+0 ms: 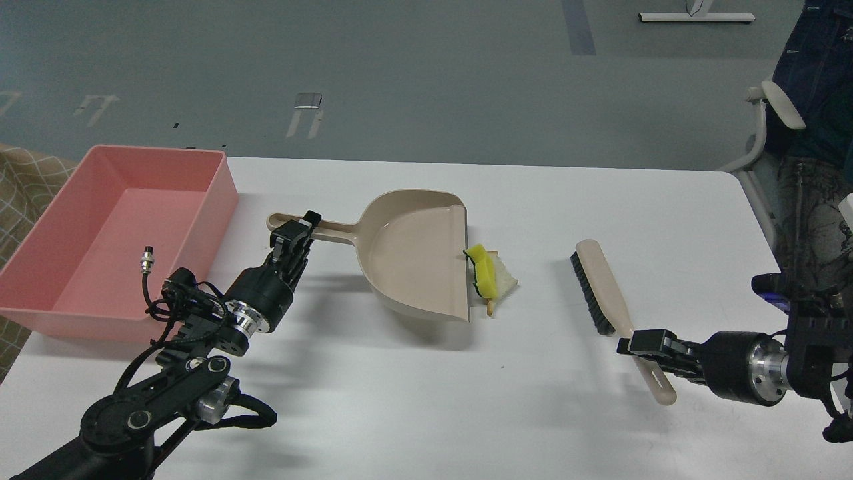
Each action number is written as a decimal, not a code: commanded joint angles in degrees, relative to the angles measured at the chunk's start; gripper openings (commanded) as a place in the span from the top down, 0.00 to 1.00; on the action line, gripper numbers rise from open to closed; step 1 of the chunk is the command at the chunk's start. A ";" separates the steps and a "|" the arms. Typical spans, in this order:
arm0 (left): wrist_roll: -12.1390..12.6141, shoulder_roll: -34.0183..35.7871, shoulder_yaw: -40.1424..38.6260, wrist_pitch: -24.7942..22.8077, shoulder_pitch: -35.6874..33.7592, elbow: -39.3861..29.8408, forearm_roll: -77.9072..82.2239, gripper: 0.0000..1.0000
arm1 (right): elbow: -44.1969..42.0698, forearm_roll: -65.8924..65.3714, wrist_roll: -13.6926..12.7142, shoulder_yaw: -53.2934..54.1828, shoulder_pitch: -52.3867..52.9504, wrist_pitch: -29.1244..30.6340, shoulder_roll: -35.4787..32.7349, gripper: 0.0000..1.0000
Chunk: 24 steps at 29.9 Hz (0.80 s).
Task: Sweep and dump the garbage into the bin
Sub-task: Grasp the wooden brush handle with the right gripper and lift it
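No brand, label or legible writing is showing on any item in the head view. The white table (413, 400) is carrying everything but the dustpan. The bin (100, 267), salmon-pink and shallow, is sitting at the table's far left, its left edge overhanging toward a checked tan fabric (20, 193). The beige dustpan (416, 253) is held up over mid-table with its open lip facing right and its handle pointing left toward the bin. The left gripper (296, 233) is holding the dustpan handle, fingers around its end. The garbage is lying just at the dustpan lip, outside the pan: the yellow sponge (485, 272) with its dark green layer is touching the lip, and the white bread slice (506, 280) is lying against the sponge's right side. Well to the right, the beige brush (603, 287) is lying on the table, bristles facing left. The right gripper (643, 347) is closing its fingers on the brush handle near its lower end. An office chair (773, 127) is standing beyond the table's right corner.
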 commanded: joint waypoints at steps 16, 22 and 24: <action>0.00 -0.01 0.00 0.00 -0.02 0.01 0.00 1.00 | 0.09 0.08 -1.67 0.09 -0.02 0.42 0.13 0.78; -0.70 -0.10 0.00 0.00 -0.02 0.01 0.00 1.00 | 0.97 0.08 -1.76 0.09 0.33 0.42 0.13 1.00; -0.70 -0.10 0.00 0.00 -0.02 0.01 0.00 1.00 | 1.32 0.08 -1.85 0.09 0.42 0.42 0.13 1.00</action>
